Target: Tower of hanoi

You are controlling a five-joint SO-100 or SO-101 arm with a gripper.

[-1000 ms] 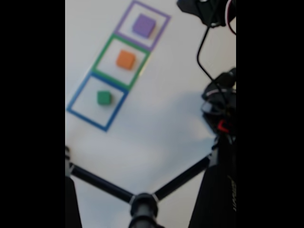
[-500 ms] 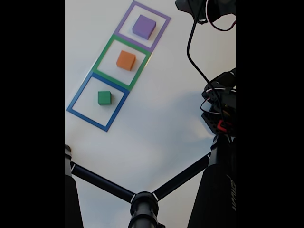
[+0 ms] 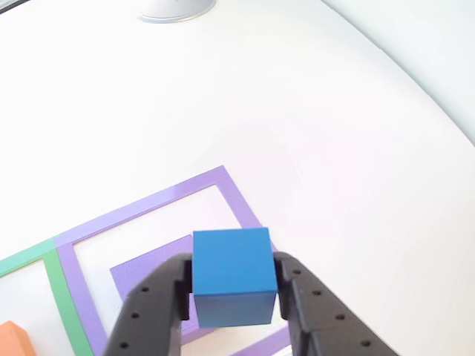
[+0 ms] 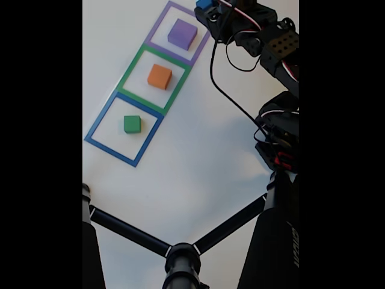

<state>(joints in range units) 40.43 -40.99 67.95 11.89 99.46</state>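
My gripper (image 3: pixel 234 285) is shut on a blue cube (image 3: pixel 232 276), held in the air above the purple block (image 3: pixel 145 267) inside the purple outlined square (image 3: pixel 171 196). In the fixed view the gripper (image 4: pixel 204 8) holds the blue cube (image 4: pixel 204 3) at the top edge, just right of the purple block (image 4: pixel 182 34). An orange block (image 4: pixel 159 76) lies in the green square (image 4: pixel 128 67) and a small green block (image 4: pixel 132 124) in the blue square (image 4: pixel 98 123). The orange block's corner (image 3: pixel 13 340) shows at the other view's lower left.
Black tripod legs (image 4: pixel 180 253) cross the bottom of the fixed view. The arm's body and cables (image 4: pixel 280 132) fill the right side. A round silver object sits near the table's far edge, and the table's curved rim (image 3: pixel 415 85) runs at the right.
The arm has swung in from the top right, bringing the gripper with the blue cube over to the purple square. The three blocks on the table have not moved.
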